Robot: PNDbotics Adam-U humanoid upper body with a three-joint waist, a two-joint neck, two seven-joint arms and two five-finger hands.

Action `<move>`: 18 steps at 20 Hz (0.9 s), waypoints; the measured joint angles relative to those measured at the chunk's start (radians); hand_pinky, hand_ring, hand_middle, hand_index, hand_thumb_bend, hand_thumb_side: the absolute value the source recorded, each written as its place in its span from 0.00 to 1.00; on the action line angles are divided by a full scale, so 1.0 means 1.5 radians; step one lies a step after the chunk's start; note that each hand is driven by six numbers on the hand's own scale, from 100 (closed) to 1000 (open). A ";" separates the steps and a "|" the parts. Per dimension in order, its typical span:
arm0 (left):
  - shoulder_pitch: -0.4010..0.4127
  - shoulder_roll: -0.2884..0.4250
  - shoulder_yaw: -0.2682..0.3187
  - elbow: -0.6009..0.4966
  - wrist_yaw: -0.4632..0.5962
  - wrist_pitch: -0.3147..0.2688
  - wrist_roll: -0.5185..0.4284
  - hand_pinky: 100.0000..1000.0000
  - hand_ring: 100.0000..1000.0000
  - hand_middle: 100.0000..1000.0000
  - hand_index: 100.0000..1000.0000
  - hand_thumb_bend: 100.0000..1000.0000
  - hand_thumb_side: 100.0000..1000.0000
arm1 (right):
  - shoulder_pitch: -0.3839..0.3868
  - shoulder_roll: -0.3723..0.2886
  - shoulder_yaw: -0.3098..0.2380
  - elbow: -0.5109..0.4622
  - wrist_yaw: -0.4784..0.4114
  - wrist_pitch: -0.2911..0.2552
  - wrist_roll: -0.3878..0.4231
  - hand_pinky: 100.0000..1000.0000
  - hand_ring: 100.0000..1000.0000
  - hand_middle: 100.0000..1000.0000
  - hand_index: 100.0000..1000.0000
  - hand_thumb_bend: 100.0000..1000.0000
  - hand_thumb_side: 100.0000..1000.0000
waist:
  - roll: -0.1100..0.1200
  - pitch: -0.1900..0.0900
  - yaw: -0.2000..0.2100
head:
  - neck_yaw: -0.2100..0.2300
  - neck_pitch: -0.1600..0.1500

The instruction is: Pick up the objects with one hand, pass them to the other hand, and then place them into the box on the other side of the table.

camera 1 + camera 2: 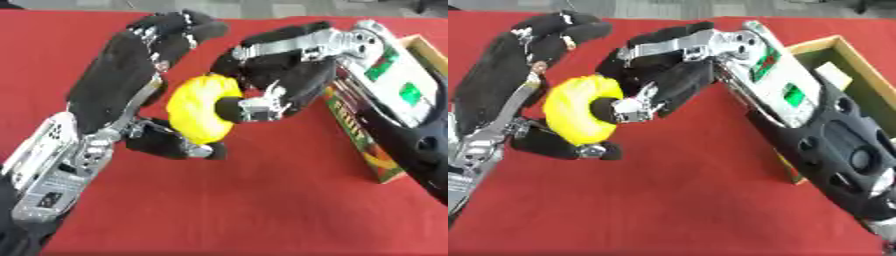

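Yellow toy fruit sits pinched between right hand's thumb and fingers, beside box (363,142) with "FRUIT" lettering.

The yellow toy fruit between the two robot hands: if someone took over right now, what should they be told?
Left robot hand: open beside the yellow toy fruit, above the red table.
Right robot hand: thumb pressed against the toy fruit's near side, holding it.
Done: toy fruit picked up, handover made.
Left: drop it in the box at the right, which holds a pale item.
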 measured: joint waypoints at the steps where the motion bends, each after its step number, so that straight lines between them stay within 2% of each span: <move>1: 0.006 0.005 0.004 0.000 0.000 0.004 0.003 0.73 0.70 0.72 0.88 1.00 0.29 | 0.002 -0.003 -0.006 0.000 -0.004 0.004 0.000 0.84 0.94 0.45 0.52 0.00 0.40 | 0.000 0.000 0.000 | 0.000 0.000; 10: 0.058 0.026 0.038 0.009 -0.006 0.040 0.026 0.73 0.70 0.71 0.87 0.99 0.32 | 0.024 -0.017 -0.056 -0.016 -0.053 0.045 -0.012 0.85 0.95 0.45 0.53 0.00 0.40 | 0.001 0.000 -0.003 | 0.000 -0.002; 12: 0.073 0.034 0.050 0.009 -0.006 0.049 0.033 0.73 0.69 0.71 0.87 0.89 0.33 | 0.032 -0.027 -0.076 -0.021 -0.066 0.049 -0.016 0.85 0.95 0.45 0.53 0.00 0.38 | 0.001 0.000 -0.005 | -0.002 -0.002; 13: 0.083 0.039 0.057 0.009 -0.004 0.054 0.039 0.73 0.68 0.70 0.87 0.81 0.33 | 0.038 -0.036 -0.091 -0.021 -0.073 0.050 -0.017 0.85 0.95 0.45 0.53 0.00 0.37 | 0.001 0.000 -0.006 | -0.004 -0.002; 18: 0.137 0.066 0.114 0.001 0.042 0.073 0.101 0.72 0.64 0.66 0.85 0.66 0.37 | 0.089 -0.102 -0.193 -0.003 -0.105 0.050 -0.017 0.85 0.95 0.46 0.53 0.00 0.35 | 0.000 0.000 -0.009 | -0.021 -0.002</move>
